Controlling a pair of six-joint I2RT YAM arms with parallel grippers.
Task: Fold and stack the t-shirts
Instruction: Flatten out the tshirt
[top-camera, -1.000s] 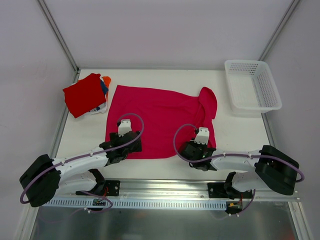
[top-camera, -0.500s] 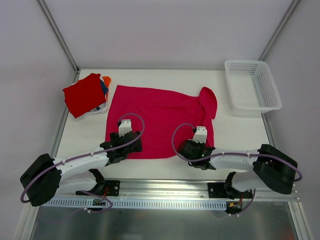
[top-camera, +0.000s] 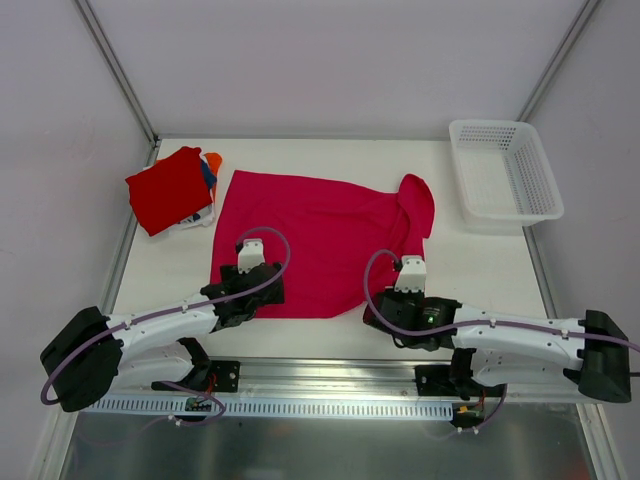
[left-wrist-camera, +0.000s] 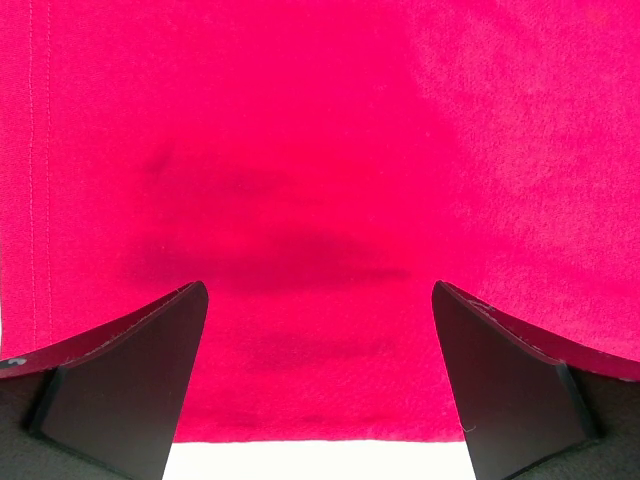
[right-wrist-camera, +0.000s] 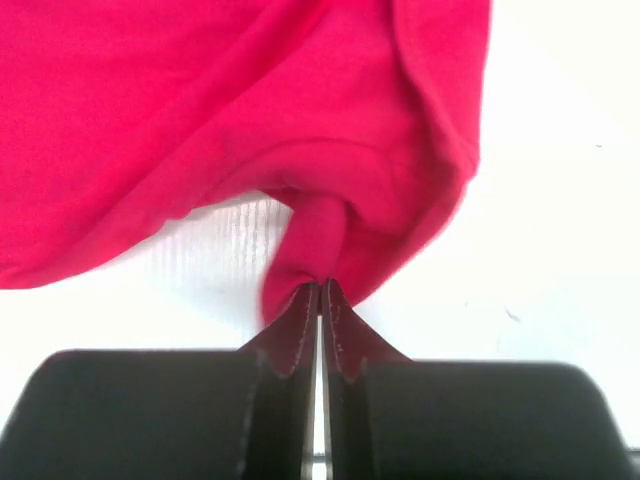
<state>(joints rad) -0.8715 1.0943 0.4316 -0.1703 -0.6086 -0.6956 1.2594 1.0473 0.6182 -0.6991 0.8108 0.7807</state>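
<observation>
White table (top-camera: 480, 270) between pale walls. Across the middle, largest of all: pink shirt (top-camera: 320, 240), spread mostly flat, its right end doubled over itself toward the far right. In the far right corner, a mesh basket (top-camera: 510, 218), well apart from the cloth. In the far left corner, the stack (top-camera: 170, 188), red on top, with orange, blue and white peeping out along its right side. From the near edge, both arms reaching in over the shirt's near hem. Left gripper (left-wrist-camera: 318, 290): hovering just inside that hem on the shirt's left, jaws wide, nothing between them, cloth lying flat beneath. Right gripper (right-wrist-camera: 320, 290): clamped tight on a pinch of the hem at the right, fabric bunched into a small peak at the grip. Changed within the last second: right jaws gone from partly apart to fully closed. Near right corner of the shirt no longer lying flat out toward the right edge, but gathered in at the grip. Right arm raised and stretched along the near edge. Left side unchanged. Meaning for the task: hold on one side probably secured, fold of the pink shirt only beginning. Other side not yet taken, so likely a matching pinch needed on the left before any lift toward the far edge. Possible risk: thin pinch, easy to slip if pulled alone.
</observation>
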